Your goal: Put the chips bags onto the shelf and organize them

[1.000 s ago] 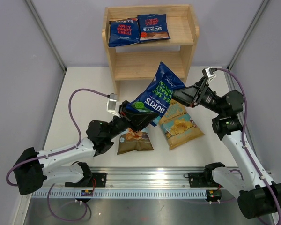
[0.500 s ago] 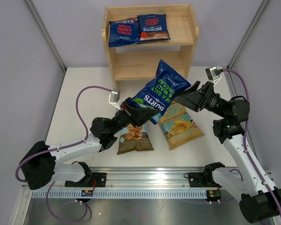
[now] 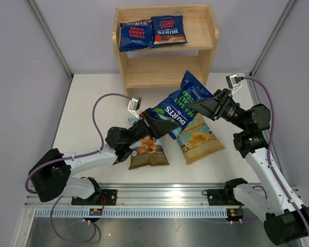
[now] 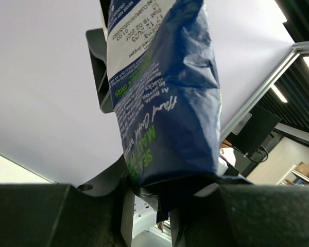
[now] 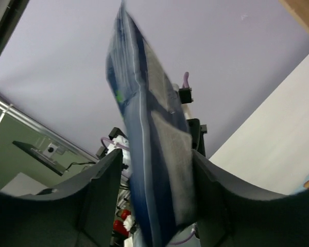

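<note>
top external: green-marked Burts bag (image 3: 181, 105) is in the air between the two arms, tilted, above the yellow/teal bag (image 3: 198, 140) and just in front of the shelf (image 3: 212, 41). Not on the shelf yet.
left wrist: left gripper (image 4: 149, 206) is clenched on the bag's bottom seam. The bag stands up out of the jaws.
right wrist: right gripper (image 5: 154, 175) straddles the bag's far edge, one finger each side. The bag touches one finger. Cannot tell if it is really pinched.
top tier: left red-lettered Burts (image 3: 136, 35) and right red-lettered Burts (image 3: 168, 29) lie flat side by side, left of centre. Bare board to their right.
lower tier: nothing visible on it.
table (image 3: 82, 113): Cassava bag (image 3: 148, 152) lies flat just beside the yellow/teal bag. Both still to be shelved.
step (my read): handover, or a two-arm carry, to the shelf.
grip: confirm the right pinch on flat seam, not the puffed belly, before the left lets go.
path: lift over the low rim and stay off the right side panel.
placement: lay it flat, label up, next to the two Burts, so the small bags share one tier.
risk: slick foil slips from a one-sided hold. A bag held by one end will swing.
</note>
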Controlling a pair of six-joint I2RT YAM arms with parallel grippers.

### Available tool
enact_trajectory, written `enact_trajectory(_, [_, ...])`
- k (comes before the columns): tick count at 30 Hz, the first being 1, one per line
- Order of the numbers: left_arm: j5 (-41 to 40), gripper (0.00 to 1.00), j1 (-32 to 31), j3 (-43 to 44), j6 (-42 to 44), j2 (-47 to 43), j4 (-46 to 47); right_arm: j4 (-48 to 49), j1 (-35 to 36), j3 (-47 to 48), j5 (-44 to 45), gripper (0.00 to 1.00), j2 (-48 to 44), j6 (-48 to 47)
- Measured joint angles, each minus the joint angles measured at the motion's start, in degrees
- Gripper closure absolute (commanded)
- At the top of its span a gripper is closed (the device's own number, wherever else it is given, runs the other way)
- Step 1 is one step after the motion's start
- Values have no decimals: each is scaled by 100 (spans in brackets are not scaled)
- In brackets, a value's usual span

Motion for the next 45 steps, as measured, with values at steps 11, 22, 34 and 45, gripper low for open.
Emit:
enact_trajectory(11, [251, 5, 0, 85, 240, -122, -107, -728, 39, 315, 20, 79, 114, -597])
enact_trajectory(22, [35, 48, 2, -170, 1196, -988, -1054, -1071, 59, 699, -275, 79, 321, -684])
enact_trajectory(34, [-55, 89, 2, -170, 1364, -988, -1421, -1797, 63, 1185, -450, 24, 505, -1051])
enact_trajectory(45, [-667, 91, -2, 726, 1231, -977, -2675, -5090, 63, 2852, 1598, 1, -39, -3128])
